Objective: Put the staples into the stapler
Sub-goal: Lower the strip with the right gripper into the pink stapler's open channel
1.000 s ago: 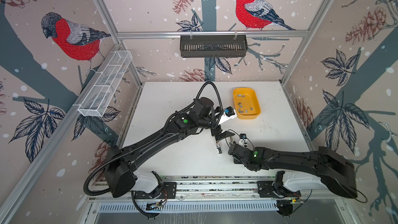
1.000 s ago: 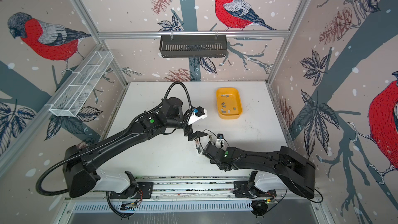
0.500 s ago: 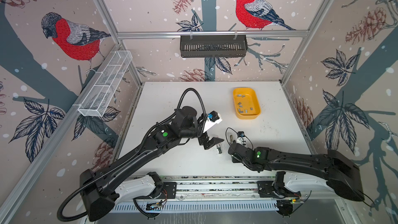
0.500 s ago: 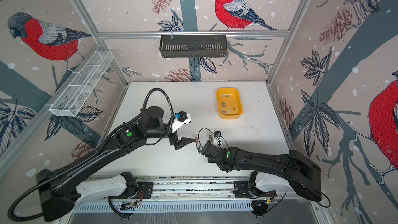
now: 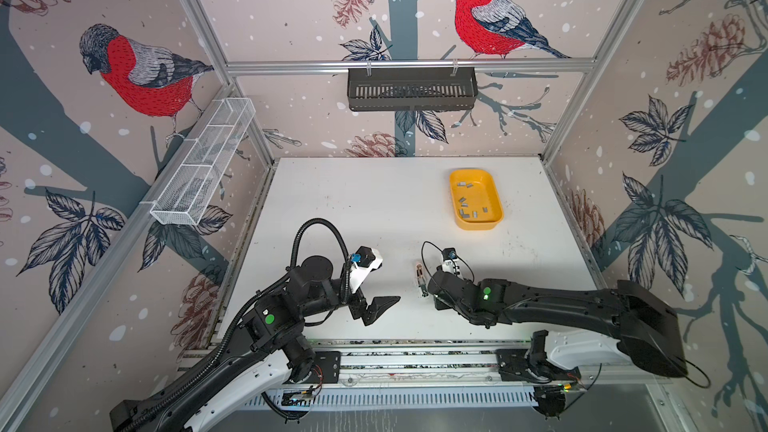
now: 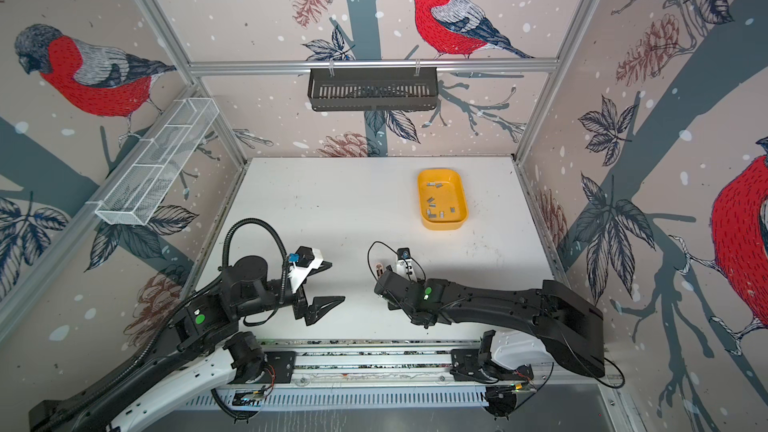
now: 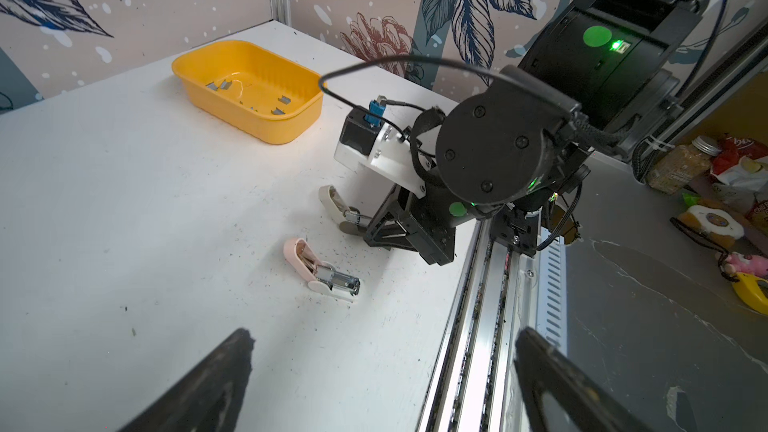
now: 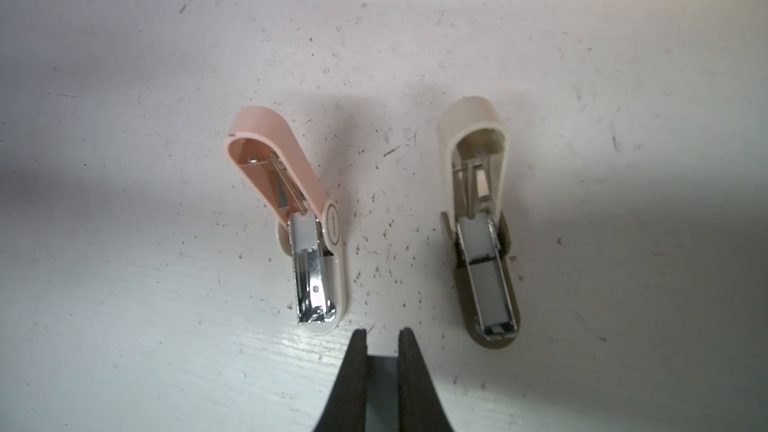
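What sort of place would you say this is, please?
Probably a lab test cell for tabletop robots: an aluminium frame walled with bird-print panels encloses a white table, and a left arm and a right arm are mounted on a rail at its front.

Pink stapler (image 8: 291, 218), cream stapler (image 8: 478, 218), yellow tray (image 5: 478, 225)

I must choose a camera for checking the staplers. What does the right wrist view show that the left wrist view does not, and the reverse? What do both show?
Only the right wrist view: the beige stapler whole, and a straight-down look into both open staple channels.
Only the left wrist view: the yellow tray holding loose staples, and the left gripper open wide.
Both: the pink stapler, lid open, on the white table, and the right gripper, nearly shut.
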Action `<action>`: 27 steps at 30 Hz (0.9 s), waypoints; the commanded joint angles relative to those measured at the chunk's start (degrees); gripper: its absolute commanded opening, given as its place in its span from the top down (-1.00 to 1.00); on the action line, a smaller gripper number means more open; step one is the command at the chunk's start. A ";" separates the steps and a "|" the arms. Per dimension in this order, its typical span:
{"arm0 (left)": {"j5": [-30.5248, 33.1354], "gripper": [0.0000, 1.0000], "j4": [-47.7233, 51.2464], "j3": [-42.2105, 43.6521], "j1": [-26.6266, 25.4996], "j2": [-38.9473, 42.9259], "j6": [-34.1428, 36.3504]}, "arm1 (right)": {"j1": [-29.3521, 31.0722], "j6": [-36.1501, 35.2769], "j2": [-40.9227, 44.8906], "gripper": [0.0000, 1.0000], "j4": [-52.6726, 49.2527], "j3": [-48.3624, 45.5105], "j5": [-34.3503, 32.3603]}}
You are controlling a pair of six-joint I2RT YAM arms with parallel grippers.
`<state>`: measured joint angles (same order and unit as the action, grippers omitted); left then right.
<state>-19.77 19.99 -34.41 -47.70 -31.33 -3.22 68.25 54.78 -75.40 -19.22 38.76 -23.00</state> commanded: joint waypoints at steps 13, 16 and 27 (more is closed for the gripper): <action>9.21 -0.95 -2.40 0.91 0.02 -1.85 -4.85 | 1.04 -4.59 -4.52 0.79 6.20 3.92 -5.24; 8.77 -0.95 -2.48 0.87 0.05 -3.82 -5.04 | 1.38 -5.11 -4.89 0.81 7.04 4.20 -5.99; 7.61 -0.95 -3.33 0.81 0.73 -5.34 -3.59 | 3.16 -5.92 -3.90 0.82 14.44 -0.25 -9.24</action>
<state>-11.86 18.63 -33.54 -47.07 -37.04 -7.42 71.00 49.47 -79.77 -8.71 39.09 -30.00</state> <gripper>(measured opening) 0.977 0.136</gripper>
